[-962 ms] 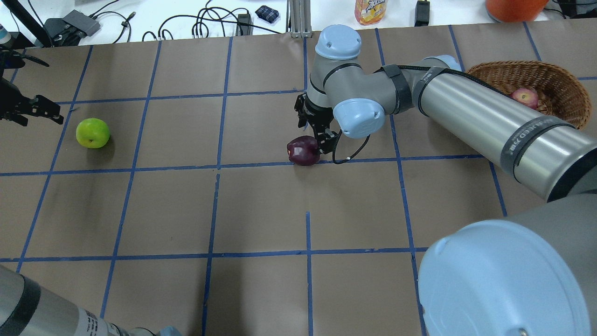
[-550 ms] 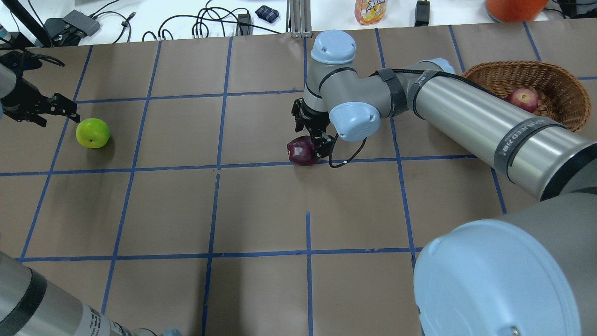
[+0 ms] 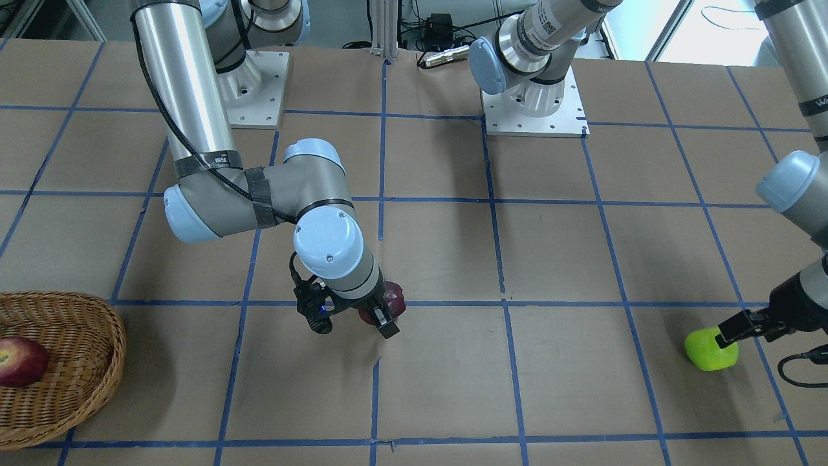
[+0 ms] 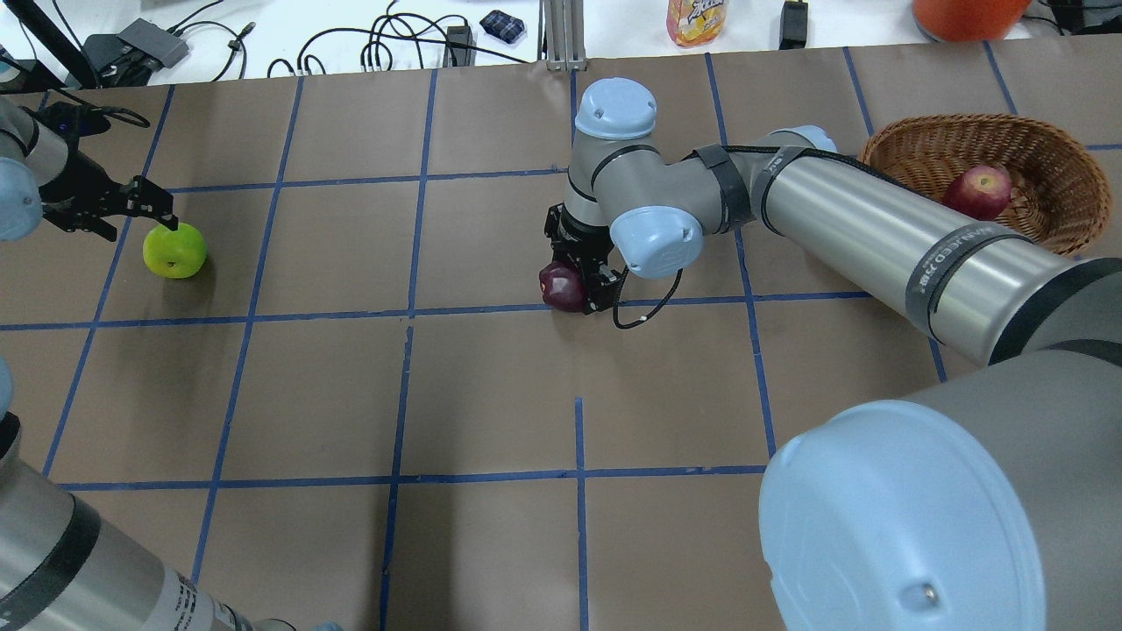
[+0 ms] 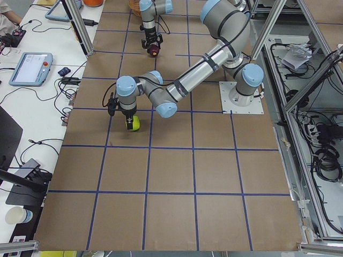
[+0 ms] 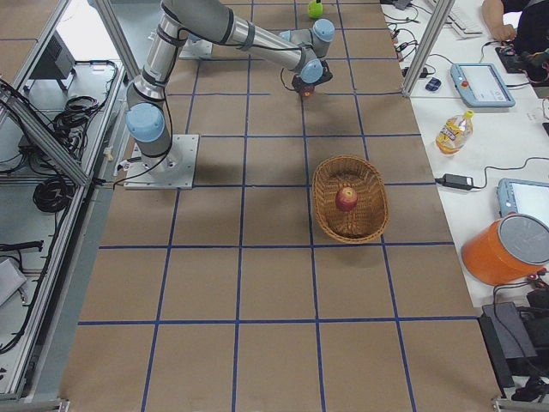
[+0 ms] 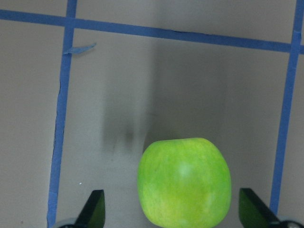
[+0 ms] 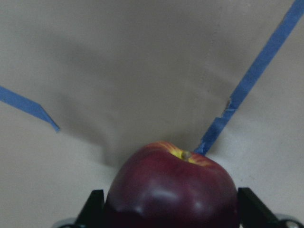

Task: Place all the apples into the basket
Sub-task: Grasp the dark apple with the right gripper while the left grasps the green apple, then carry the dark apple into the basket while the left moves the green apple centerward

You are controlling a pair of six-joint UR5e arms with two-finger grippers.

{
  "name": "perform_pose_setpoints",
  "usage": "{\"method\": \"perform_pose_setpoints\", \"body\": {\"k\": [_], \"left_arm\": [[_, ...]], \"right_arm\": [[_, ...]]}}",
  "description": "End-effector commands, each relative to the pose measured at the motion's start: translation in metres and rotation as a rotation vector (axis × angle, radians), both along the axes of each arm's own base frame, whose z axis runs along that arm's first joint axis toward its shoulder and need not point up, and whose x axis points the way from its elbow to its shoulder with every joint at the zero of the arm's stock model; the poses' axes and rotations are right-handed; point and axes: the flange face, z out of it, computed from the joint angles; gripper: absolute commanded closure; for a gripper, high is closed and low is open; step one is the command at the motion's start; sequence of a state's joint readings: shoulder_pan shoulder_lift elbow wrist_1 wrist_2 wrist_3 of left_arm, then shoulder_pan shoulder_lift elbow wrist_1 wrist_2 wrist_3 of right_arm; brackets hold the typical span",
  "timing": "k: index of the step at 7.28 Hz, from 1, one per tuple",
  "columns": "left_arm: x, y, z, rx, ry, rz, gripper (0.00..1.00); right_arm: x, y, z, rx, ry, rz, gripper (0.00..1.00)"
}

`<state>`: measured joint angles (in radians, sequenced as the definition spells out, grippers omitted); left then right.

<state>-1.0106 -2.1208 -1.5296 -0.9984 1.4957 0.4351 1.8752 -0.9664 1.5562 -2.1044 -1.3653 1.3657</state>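
The maroon apple (image 4: 559, 285) lies on the brown paper near the table's middle. My right gripper (image 8: 171, 213) is open, and the maroon apple (image 8: 171, 190) fills the space between its fingers (image 8: 94, 209). At the far left lies the green apple (image 4: 175, 251). My left gripper (image 7: 171, 213) is open low over it, a finger on each side of the green apple (image 7: 184, 183) with gaps. The wicker basket (image 4: 1043, 149) stands at the far right with the red apple (image 4: 977, 191) inside.
Beyond the table's far edge are cables (image 4: 394, 44), a juice bottle (image 4: 697, 19) and an orange container (image 4: 964, 13). The right arm's forearm (image 4: 877, 237) reaches past the basket's near left side. Two base plates (image 3: 533, 107) sit at the robot's side.
The right gripper has moved left and down over the maroon apple, covering more of it. The left gripper has travelled right to the green apple. No apple has moved.
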Motion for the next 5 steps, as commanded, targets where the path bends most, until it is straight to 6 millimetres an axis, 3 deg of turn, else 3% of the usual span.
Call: {"method": "perform_pose_setpoints", "body": {"k": [1,2,3,4,5], "left_arm": [[0.0,-0.003,-0.022,0.021,0.014,0.001,0.0],[0.0,-0.003,-0.029,0.03,0.019,0.001,0.0],[0.001,-0.003,-0.033,0.034,0.022,0.001,0.0],[0.0,-0.004,-0.035,0.037,0.023,-0.001,0.0],[-0.002,-0.005,-0.041,0.041,0.029,-0.004,0.0]], "right_arm": [[0.006,0.002,0.003,0.008,-0.049,0.012,1.0],[0.006,-0.002,0.013,-0.01,-0.051,0.011,1.0],[-0.007,-0.007,0.043,-0.051,-0.057,0.009,1.0],[-0.042,-0.019,0.08,-0.127,-0.056,0.049,1.0],[-0.108,-0.033,0.109,-0.134,-0.045,0.077,1.0]]}}
